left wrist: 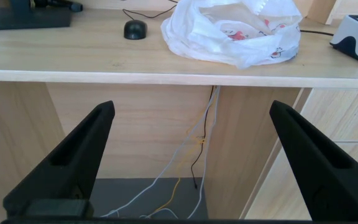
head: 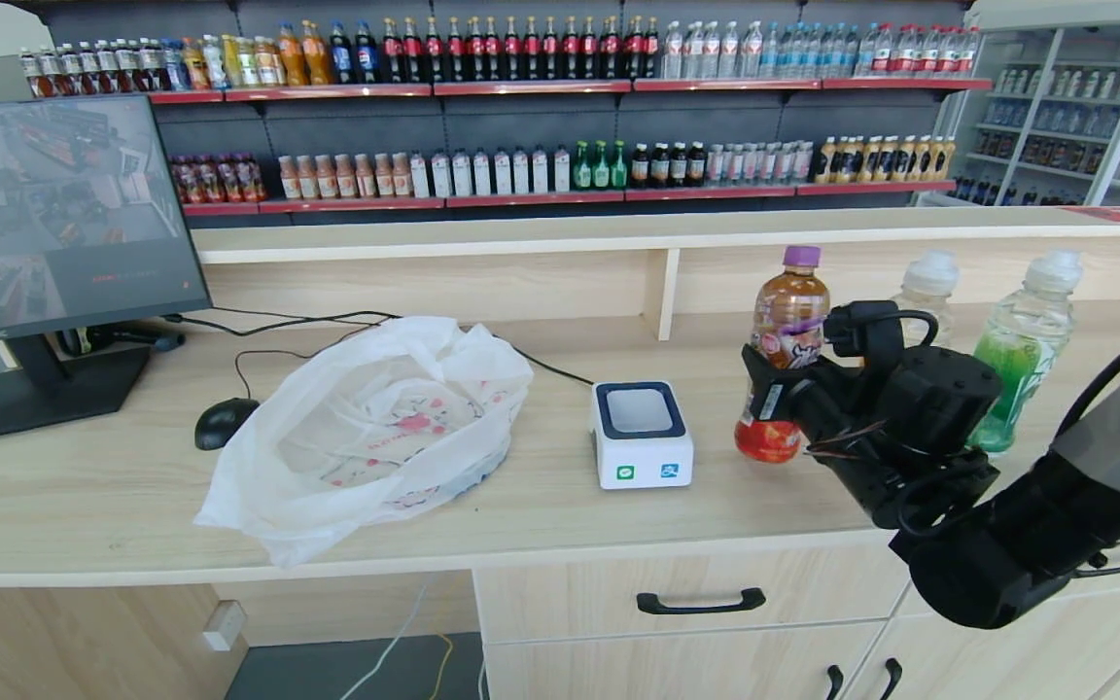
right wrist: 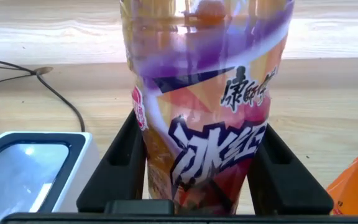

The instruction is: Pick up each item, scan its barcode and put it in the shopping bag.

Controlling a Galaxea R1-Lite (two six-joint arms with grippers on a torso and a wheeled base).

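Note:
My right gripper [head: 786, 389] is shut on a tea bottle [head: 784, 355] with a purple cap and a purple and orange label, holding it upright just right of the scanner. In the right wrist view the bottle [right wrist: 207, 118] stands between the two black fingers [right wrist: 120, 162]. The white scanner [head: 641, 433] with a dark-framed window sits mid-counter, also seen in the right wrist view [right wrist: 30, 171]. The white plastic shopping bag [head: 375, 428] lies open to its left. My left gripper [left wrist: 191, 162] is open, a little higher than the counter top, facing the counter's front edge.
Two clear bottles, one with a green label [head: 1017, 355] and one behind [head: 925, 292], stand at the right. A monitor [head: 54, 224] and black mouse [head: 225, 421] occupy the left of the wooden counter [head: 570, 515]. Cables trail behind the bag. Drawers sit below.

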